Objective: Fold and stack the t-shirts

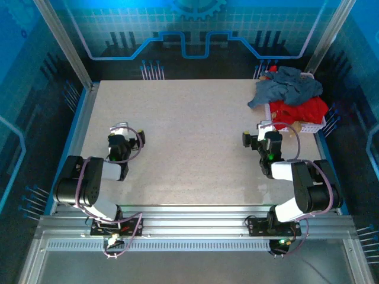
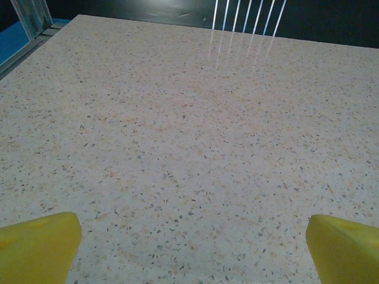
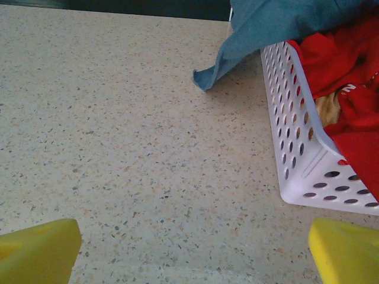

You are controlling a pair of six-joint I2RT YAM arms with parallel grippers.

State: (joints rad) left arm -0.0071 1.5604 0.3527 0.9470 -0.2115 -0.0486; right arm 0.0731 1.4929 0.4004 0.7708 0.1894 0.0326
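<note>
Several t-shirts lie crumpled in a white lattice basket at the table's far right. The slate-blue t-shirt is on top and droops over the basket's left rim onto the table. The red t-shirt bunches beneath it. My right gripper stands open just left of the basket's near corner, yellow fingertips wide apart over bare table. My left gripper rests open at the near left, nothing between its yellow fingertips.
The speckled beige table stretches between the two arms. A metal frame post and blue walls bound it. The basket's wall stands close to the right gripper's right finger.
</note>
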